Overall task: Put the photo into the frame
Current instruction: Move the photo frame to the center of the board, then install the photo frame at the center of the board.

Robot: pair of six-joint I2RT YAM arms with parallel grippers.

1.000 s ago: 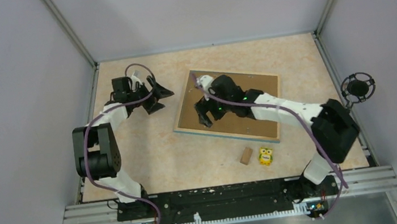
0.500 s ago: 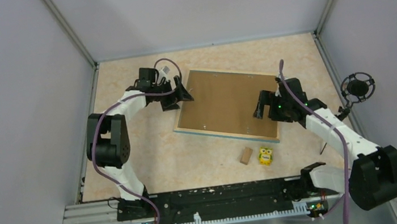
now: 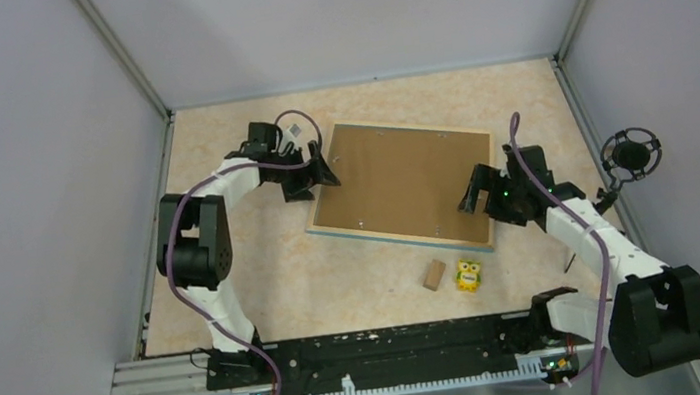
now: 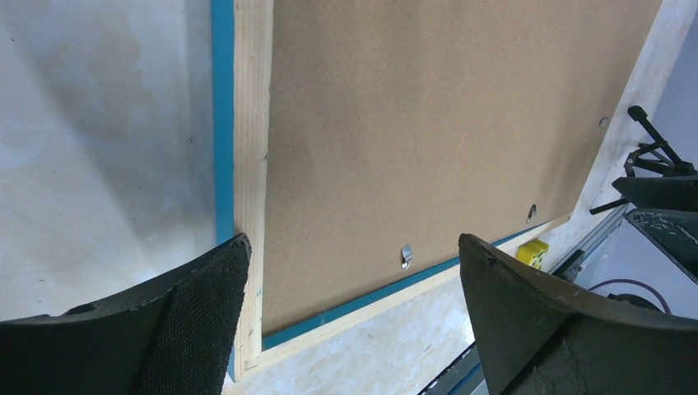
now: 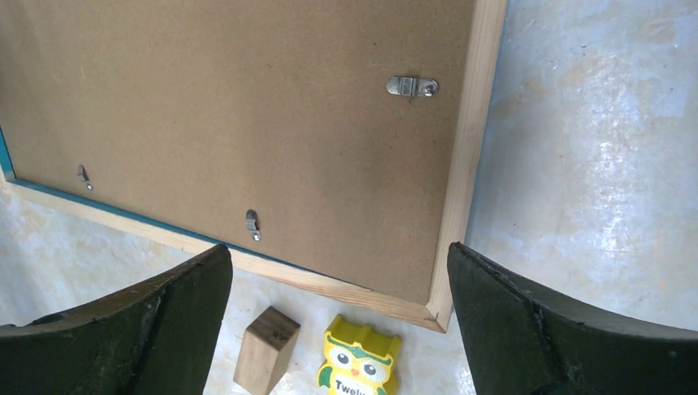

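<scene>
Left gripper point(image 3: 315, 174) hangs with its two black, rough-textured fingers point(image 4: 197, 313) spread wide and nothing between them. Right gripper point(image 3: 478, 192) is likewise parted and empty, its pads point(image 5: 527, 329) dark and grainy.

Under both lies the large flat rectangular frame point(image 3: 401, 236), a thin rail of pale raw wood point(image 4: 251, 123) with a blue outer edge, set face down. A plain brown fibreboard backing sheet point(image 3: 394, 180) fills it, matte and finely speckled, held by small silver metal turn clips point(image 5: 412, 85). The frame rests on a beige, marbled table surface point(image 3: 263, 259).

One second ago the right arm stretched across the board with its gripper over the left part. It has since drawn back to the frame's right rail, a little farther out than half a second ago. The left gripper has come in from the open table to the frame's left side.

The frame's near corner sits just inside the left gripper's left finger, with the board running on beyond both tips. For the right gripper, the frame's corner point(image 5: 436, 317) lies just inside its right finger. A small brown wooden block point(image 5: 263, 350) and a yellow owl figure point(image 5: 358, 362) sit on the table, just beside the rail.
</scene>
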